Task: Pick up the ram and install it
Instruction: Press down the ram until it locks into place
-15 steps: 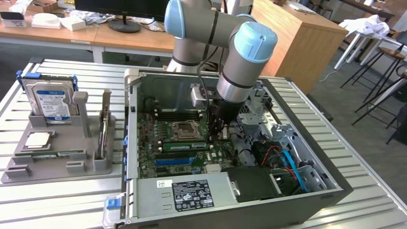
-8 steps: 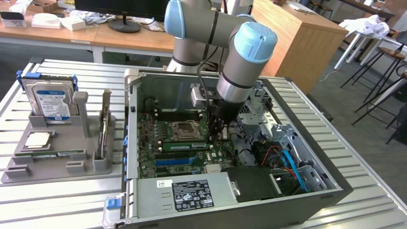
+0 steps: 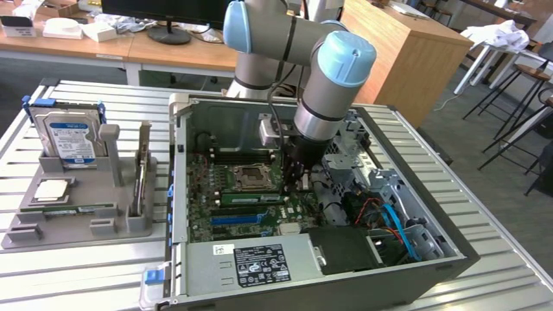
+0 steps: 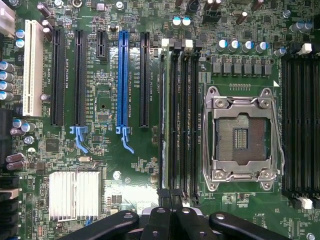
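Note:
The ram [image 3: 250, 197] is a long green stick standing on edge in a memory slot of the motherboard, just in front of the empty processor socket [image 3: 248, 175]. From the wrist camera the ram [image 4: 162, 120] shows as a thin pale edge in the slot nearest the black expansion slots. My gripper [image 3: 296, 184] reaches down into the open computer case, at the end of that stick. Its dark fingers [image 4: 160, 217] are shut together over the end of the row of memory slots, with nothing between them. Whether they touch the ram I cannot tell.
A grey fixture [image 3: 112, 227] at the exterior view's left holds a silver hard drive [image 3: 69, 136], a square processor chip [image 3: 52, 189] and a green strip [image 3: 69, 209]. Case walls [image 3: 449, 253], cables, drive cages and the power supply [image 3: 250, 262] hem in the motherboard.

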You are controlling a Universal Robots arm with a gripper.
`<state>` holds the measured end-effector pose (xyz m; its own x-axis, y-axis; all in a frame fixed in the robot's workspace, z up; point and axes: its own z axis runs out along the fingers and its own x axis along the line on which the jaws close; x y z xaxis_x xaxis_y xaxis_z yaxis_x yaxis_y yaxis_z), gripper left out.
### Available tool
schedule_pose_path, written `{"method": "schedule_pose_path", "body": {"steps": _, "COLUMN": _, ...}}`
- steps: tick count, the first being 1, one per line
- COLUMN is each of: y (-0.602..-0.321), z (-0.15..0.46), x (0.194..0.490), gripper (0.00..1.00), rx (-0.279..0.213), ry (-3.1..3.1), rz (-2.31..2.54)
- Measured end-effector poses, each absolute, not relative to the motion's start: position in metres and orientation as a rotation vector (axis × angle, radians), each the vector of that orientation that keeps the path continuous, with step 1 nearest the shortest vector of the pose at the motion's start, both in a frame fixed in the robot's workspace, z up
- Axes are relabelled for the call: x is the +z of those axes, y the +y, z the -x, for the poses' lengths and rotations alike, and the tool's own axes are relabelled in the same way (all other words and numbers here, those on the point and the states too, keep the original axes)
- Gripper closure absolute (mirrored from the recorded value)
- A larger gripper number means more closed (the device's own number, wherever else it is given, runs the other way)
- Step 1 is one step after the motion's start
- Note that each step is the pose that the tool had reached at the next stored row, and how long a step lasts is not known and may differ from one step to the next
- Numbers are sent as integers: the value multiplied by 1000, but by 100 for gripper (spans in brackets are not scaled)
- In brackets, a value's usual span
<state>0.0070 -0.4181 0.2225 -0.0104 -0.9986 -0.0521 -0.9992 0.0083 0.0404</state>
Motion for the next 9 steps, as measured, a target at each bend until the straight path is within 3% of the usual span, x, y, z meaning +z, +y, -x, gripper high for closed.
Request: {"method": "schedule_pose_path", "body": {"steps": 9, "y": -418, "z": -7, "x": 222, "gripper": 90, "rx": 103, "ry": 2224, "rz": 2204}}
